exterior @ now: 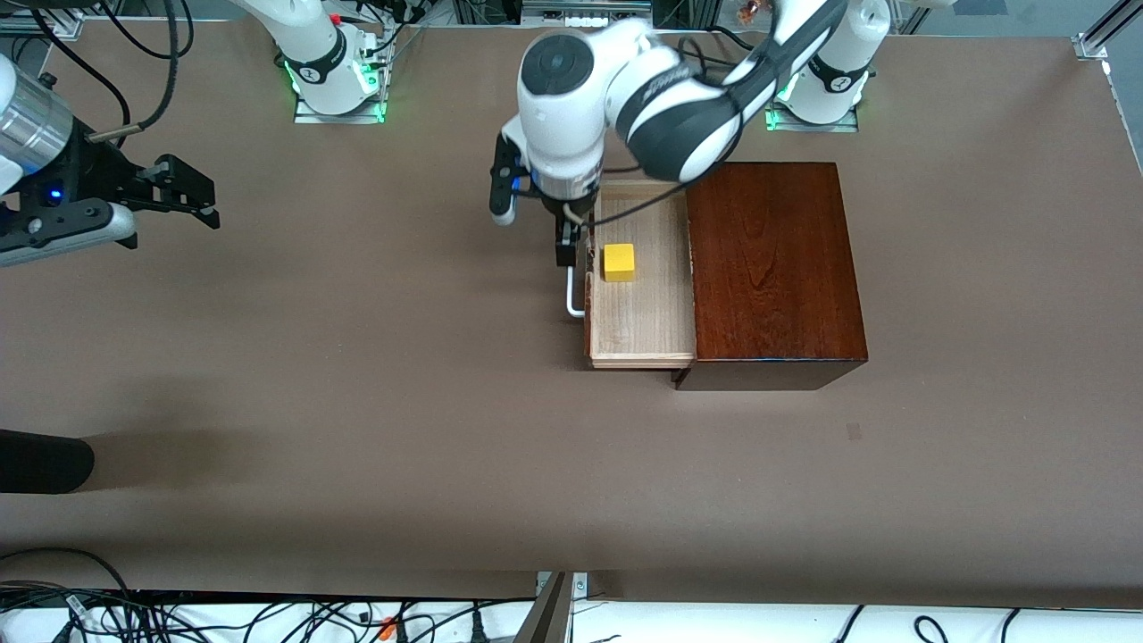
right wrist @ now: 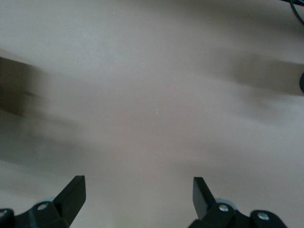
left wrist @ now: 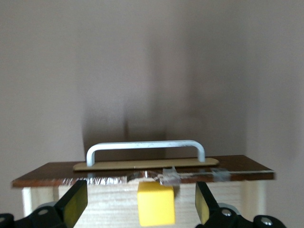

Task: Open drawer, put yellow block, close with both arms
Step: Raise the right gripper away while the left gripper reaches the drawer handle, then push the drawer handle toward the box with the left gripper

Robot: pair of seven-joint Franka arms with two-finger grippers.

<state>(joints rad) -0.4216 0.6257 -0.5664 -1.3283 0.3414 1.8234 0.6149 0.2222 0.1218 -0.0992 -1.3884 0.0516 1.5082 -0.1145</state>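
Tabletop of plain brown carries a glossy dark-wood box toward the left arm's end, and from its side facing the right arm's end the drawer stands pulled out, its pale wood tray open to the camera above. Inside that tray, on the part farther from the front camera, sits the yellow block, resting flat on the tray floor and close to the drawer's dark front panel. On that panel's outer face is the white handle. Over the front panel, just beside the block, hangs the left pincer; the left wrist view shows its fingers spread apart with the block and the handle between their tips, gripping nothing. Up over bare tabletop at the right arm's end, well apart from the box, the right pincer waits with its fingers likewise spread and nothing between them.
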